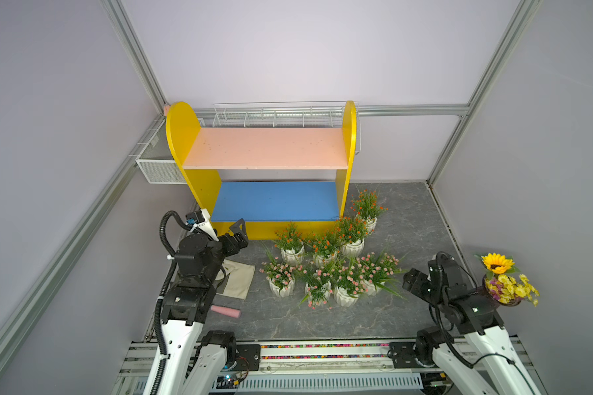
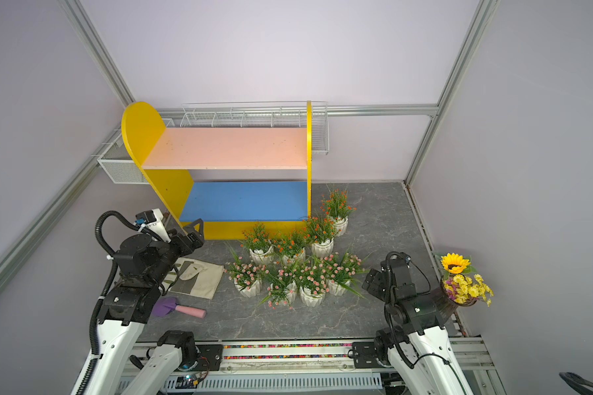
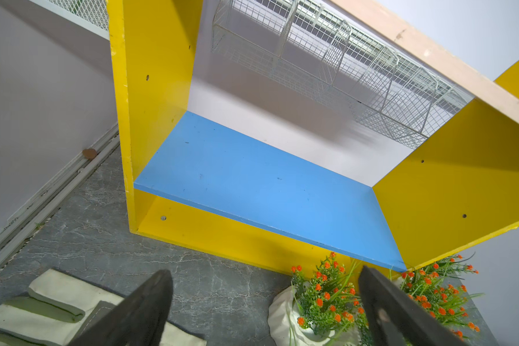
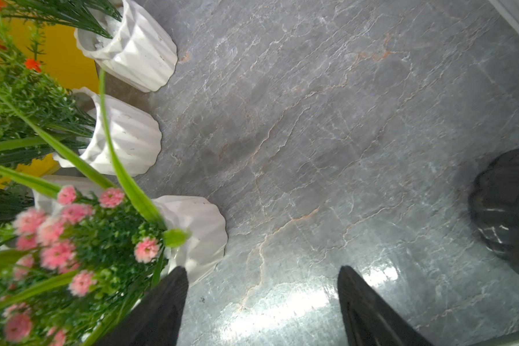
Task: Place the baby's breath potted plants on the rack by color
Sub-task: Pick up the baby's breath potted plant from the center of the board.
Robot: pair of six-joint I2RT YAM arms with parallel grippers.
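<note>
– Top views both show all eight potted plants (image 1: 322, 246) standing on the table (image 1: 408, 222): four orange ones by the right end of the rack (image 1: 185, 136), four pink ones nearer the robot's base.
– So nothing is placed?
– Nothing. The pink board (image 1: 264, 147) and the blue board (image 1: 274, 201) are bare, so you have all eight left.
– And my grippers?
– Your right gripper (image 4: 262, 267) is spread and empty. The end pink pot (image 4: 198, 233) sits just beside one finger, not between them. Your left gripper (image 3: 265, 269), also wide apart and empty, faces the blue board with an orange plant (image 3: 324, 296) near it.
</note>
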